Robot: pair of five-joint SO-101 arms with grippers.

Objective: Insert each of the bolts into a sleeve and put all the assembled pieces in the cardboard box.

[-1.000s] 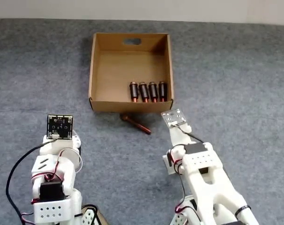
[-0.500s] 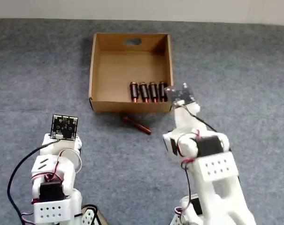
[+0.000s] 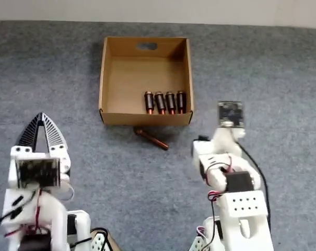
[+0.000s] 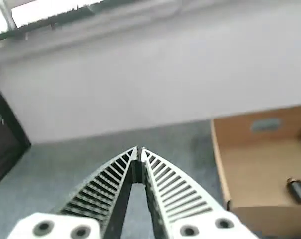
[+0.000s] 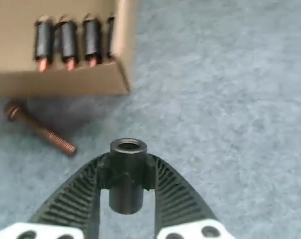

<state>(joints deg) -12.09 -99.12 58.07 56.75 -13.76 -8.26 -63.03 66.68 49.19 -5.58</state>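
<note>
The cardboard box (image 3: 109, 73) stands at the table's far middle, with several assembled pieces (image 3: 164, 102) in a row by its near wall. A loose copper bolt (image 3: 151, 138) lies on the carpet just in front of the box. My right gripper (image 5: 126, 169) is shut on a black sleeve (image 5: 127, 149), held upright with its hole showing; the bolt (image 5: 40, 129) and a box corner (image 5: 121, 74) lie beyond it. The right arm (image 3: 228, 157) stands right of the bolt. My left gripper (image 3: 41, 117) is shut and empty at the near left, its fingertips (image 4: 135, 153) touching.
Grey carpet (image 3: 272, 78) covers the table, with open room on both sides of the box. A pale wall (image 4: 155, 74) runs behind the table. The box's near corner (image 4: 230, 199) sits off to one side of my left gripper.
The right arm has swung to the right and drawn back from the box's near right corner. The left arm has lifted and tipped its shut gripper forward.
</note>
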